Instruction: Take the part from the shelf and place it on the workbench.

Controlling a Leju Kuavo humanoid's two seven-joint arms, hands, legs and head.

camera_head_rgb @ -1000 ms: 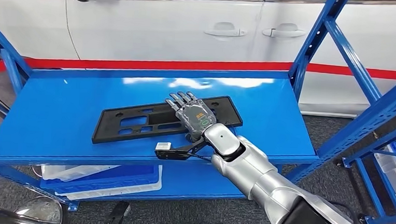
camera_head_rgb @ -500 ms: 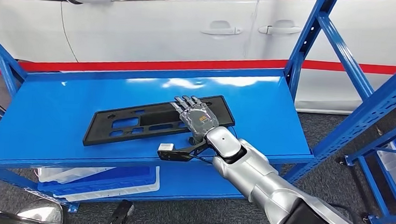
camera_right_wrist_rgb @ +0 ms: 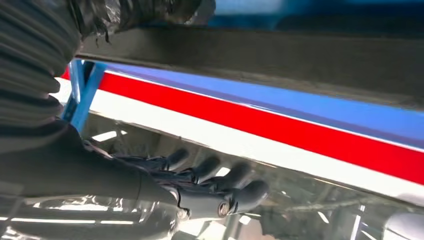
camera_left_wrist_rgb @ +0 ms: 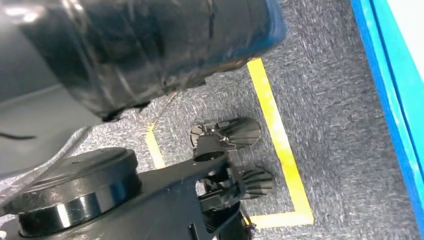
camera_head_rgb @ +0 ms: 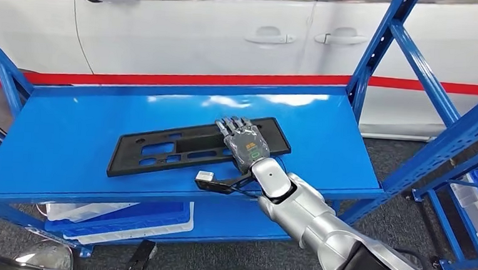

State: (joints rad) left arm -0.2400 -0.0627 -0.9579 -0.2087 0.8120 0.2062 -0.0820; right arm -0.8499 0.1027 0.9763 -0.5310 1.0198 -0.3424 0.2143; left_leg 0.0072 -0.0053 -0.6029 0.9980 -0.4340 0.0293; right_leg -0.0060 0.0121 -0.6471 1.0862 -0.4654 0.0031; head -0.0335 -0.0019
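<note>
The right hand reached over the black slotted part, which rested on the blue shelf; it had not gripped it yet. The grasping step seemed in hand; next it needed a firm hold before lifting.

Long flat black plastic panel: rectangular, matte, pierced along its length by several cut-outs, the larger ones rectangular, the smaller ones slot-like, through which the blue beneath shows. Pose: lying flat, long axis running across the blue metal shelf, slightly skewed so that its right end sits farther back than its left. Position: about mid-depth on the upper shelf level, somewhat right of centre, its front-left corner close to the front lip. Right end partly covered by the robot's right hand, which reaches over it palm down with fingers stretched out above its top face.
</note>
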